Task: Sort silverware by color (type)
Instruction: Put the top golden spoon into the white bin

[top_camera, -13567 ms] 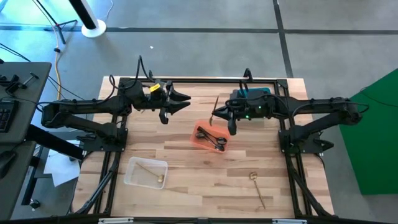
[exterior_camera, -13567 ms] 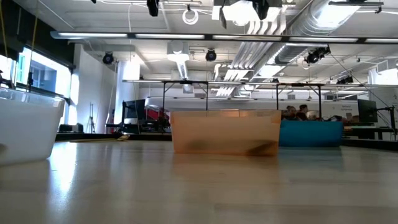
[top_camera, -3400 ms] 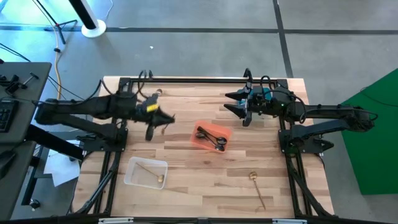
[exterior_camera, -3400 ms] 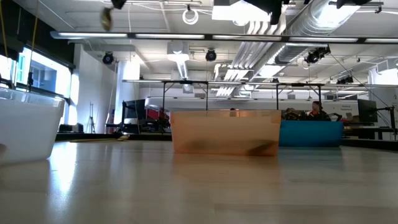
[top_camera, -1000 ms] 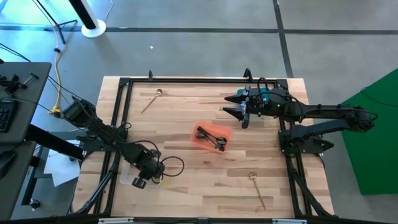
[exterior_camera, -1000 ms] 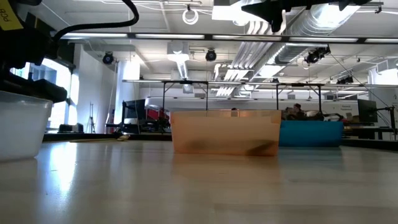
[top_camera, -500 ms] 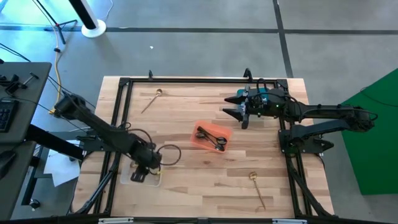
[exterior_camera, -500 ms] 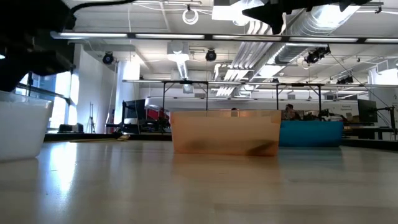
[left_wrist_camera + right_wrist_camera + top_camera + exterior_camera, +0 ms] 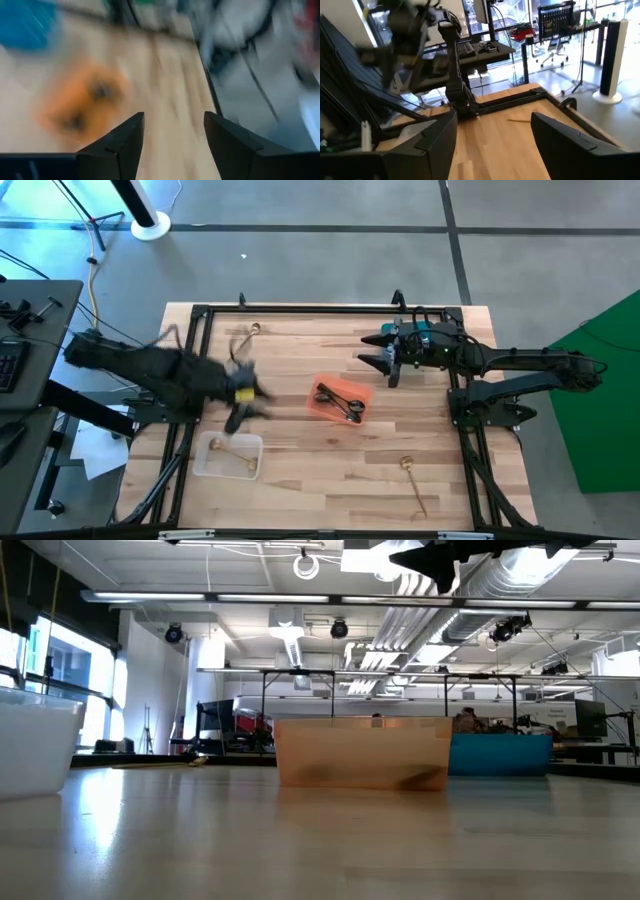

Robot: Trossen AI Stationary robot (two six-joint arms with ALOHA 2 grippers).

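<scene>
Mid-swing over the counter (image 9: 330,460): left gripper (image 9: 240,402) part open, empty, blurred. Gold spoons in clear bin (image 9: 228,455), apparently; another gold spoon (image 9: 415,484) loose. Right gripper (image 9: 385,360) open, idle. Risk: overshooting, clipping orange bin (image 9: 340,400).

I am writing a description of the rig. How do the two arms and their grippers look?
Both arms are dark, jointed, with black cables along them. The left gripper carries a yellow label; the right gripper has a teal bin beneath it. Each has two dark, wedge-shaped fingers.

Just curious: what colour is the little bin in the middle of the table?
Orange bin; clearest in the high view.
</scene>
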